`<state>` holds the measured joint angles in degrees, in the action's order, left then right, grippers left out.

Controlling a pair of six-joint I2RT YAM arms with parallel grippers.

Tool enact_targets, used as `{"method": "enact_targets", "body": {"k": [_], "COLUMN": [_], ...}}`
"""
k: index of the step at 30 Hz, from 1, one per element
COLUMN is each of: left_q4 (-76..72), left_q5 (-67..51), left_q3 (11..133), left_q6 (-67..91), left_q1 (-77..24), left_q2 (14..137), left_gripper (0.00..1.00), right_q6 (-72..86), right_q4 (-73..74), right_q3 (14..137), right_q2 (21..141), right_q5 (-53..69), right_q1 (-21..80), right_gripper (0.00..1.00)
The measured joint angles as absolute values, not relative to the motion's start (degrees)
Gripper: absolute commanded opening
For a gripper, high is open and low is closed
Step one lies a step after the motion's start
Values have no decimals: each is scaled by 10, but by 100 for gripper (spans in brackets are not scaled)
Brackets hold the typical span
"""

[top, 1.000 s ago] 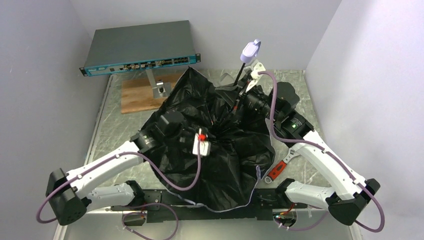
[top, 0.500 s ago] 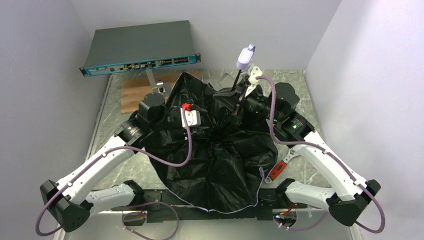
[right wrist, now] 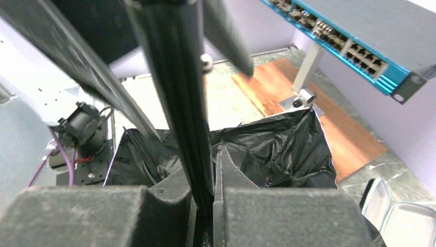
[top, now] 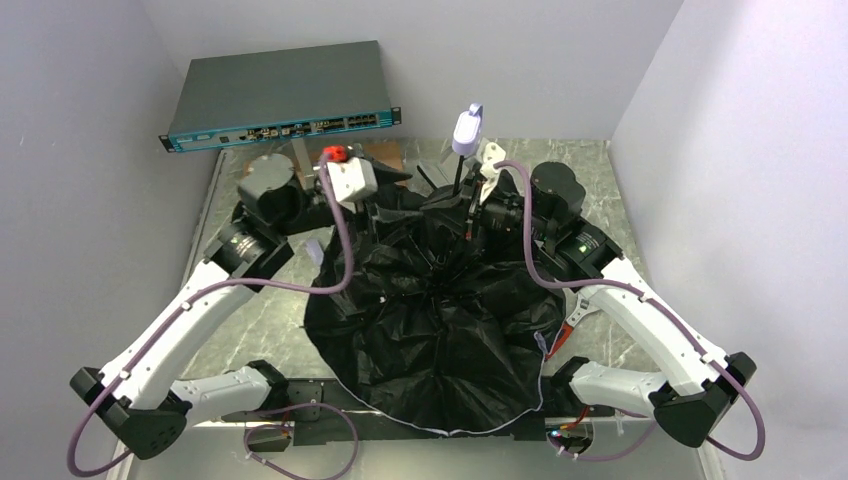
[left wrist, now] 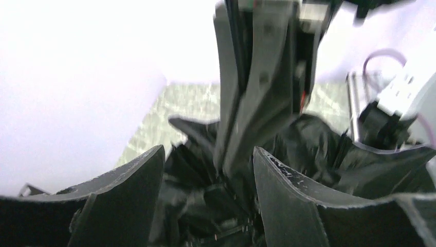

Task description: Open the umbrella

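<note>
A grey marbled table (top: pixel 630 200) between white walls carries one umbrella (top: pixel 440 330), its black canopy spread across the middle. The right gripper (right wrist: pixel 208 170) is pinched tight on the thin black shaft (right wrist: pixel 175 77) below the lavender handle (top: pixel 467 131), while the left gripper (left wrist: pixel 205 154) hangs just left of that shaft with jaws spread above the canopy. Behind the umbrella stand one blue-fronted network switch (top: pixel 280 95) and one wooden board (right wrist: pixel 308 98), and one red-handled tool (top: pixel 572 322) lies half hidden at the umbrella's right rim.
</note>
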<state>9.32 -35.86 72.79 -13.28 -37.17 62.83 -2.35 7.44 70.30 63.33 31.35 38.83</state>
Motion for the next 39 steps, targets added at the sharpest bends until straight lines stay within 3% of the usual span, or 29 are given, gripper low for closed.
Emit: {"method": "enact_targets", "body": {"k": [6,9,27,32,35,37,39], "left_q4": [32,-7,-82,-93,-95,-97,-98], "left_q5": [-370,-375,-411,-414,-412,-414,-417], "left_q3": [802,817,817,820,826,828,830], "left_q6": [-33,18,168,173,177,183,182], "left_q1": [-372,-372,-395,-407,-407,-406,-406], "left_q2": [632,644,723,728,738,744,749], "left_gripper": [51,46,47,28,6,0,0], "right_q6": [-30,-28,-25,-26,-26,-24,-21], "right_q4": [80,74,62,55,42,32,22], "right_q3": [693,689,684,673,660,646,630], "right_q2": [635,641,655,655,652,643,631], "right_q5": [353,361,365,365,364,360,357], "right_q1": [389,388,388,389,389,388,388], "right_gripper": [0,0,0,0,2,22,29]}}
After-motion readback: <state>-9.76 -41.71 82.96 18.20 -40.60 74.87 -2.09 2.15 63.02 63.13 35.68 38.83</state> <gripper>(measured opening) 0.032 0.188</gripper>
